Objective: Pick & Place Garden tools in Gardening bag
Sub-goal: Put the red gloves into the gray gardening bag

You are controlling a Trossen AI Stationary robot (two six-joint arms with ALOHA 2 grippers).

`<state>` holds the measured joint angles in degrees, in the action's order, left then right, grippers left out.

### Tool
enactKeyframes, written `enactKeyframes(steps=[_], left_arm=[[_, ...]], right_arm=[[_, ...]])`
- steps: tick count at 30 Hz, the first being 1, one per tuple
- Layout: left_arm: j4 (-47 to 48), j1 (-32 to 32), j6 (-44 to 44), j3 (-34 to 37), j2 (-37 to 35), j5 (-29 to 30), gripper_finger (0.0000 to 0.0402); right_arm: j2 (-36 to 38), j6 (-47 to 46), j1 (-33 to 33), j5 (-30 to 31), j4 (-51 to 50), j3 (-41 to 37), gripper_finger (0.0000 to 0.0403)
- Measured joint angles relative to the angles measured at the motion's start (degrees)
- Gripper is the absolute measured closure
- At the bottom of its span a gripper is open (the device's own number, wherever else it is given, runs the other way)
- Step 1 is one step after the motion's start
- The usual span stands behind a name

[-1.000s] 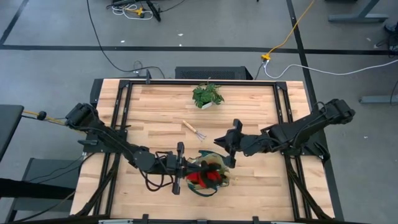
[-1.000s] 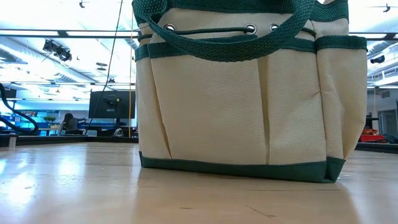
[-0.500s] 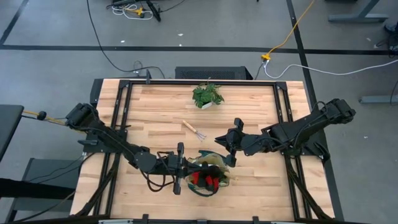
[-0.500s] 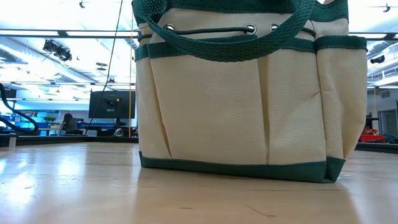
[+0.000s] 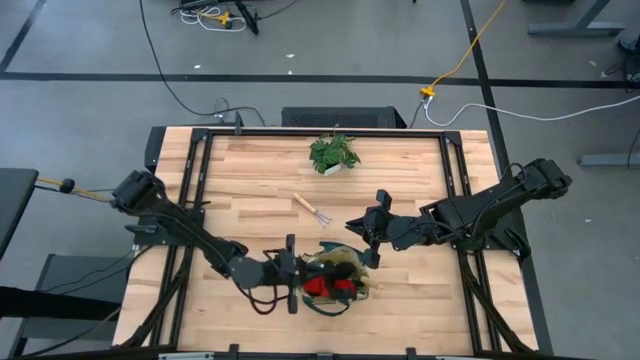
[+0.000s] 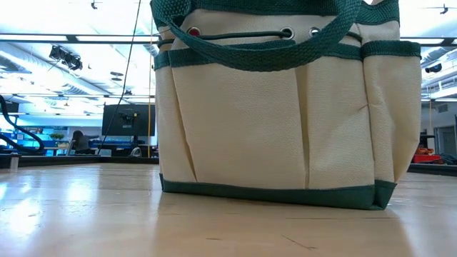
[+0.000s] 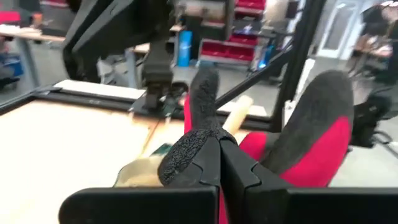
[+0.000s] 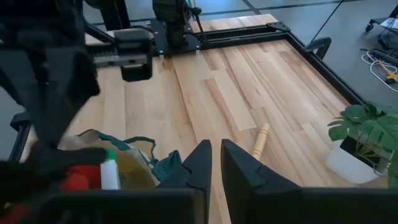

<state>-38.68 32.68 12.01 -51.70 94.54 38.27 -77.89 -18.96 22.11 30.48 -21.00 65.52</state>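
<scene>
The beige gardening bag (image 5: 362,291) with green trim stands near the table's front edge; it fills the low view (image 6: 271,128). My left gripper (image 5: 299,275) is at the bag's left rim, shut on the red-and-black gloves (image 5: 325,287), which lie over the bag's opening. My right gripper (image 5: 372,240) is just beyond the bag's far right rim, fingers almost together. The white bottle (image 8: 109,175) with its green cap stands inside the bag. The small metal hand rake (image 5: 312,209) lies flat on the table beyond the bag. The shears do not show. My left gripper pinches the gloves' black textured part (image 7: 189,152) between its two fingers, coming level from the table's left. The red and grey glove fingers (image 7: 311,143) stick out beyond the fingertips, over the bag. My right gripper hovers nearly shut and empty just beyond the bag, slanting down from the table's right. Its fingers touch nothing.
A leafy potted plant (image 5: 335,152) stands at the table's far middle, also in the right wrist view (image 8: 367,134). Bare wood lies to the left of the bag and at the table's far left.
My left gripper has come down a little, lowering the gloves toward the bag's opening. In the low view the bag's left wall has shifted slightly and red now shows at its left eyelet.
</scene>
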Motion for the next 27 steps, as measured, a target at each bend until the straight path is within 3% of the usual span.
enactKeyframes(steps=[13, 27], left_arm=[[9.65, -0.41, 6.24, 0.0, 1.11, 0.74, 0.0401], [6.14, -0.63, -1.91, 0.0, 0.68, 0.6, 0.0364]], right_arm=[[0.0, -0.02, 0.0, -0.68, -0.1, 0.0, 0.0365], [0.0, 0.2, 1.83, -15.21, 8.55, 0.0, 0.0365]])
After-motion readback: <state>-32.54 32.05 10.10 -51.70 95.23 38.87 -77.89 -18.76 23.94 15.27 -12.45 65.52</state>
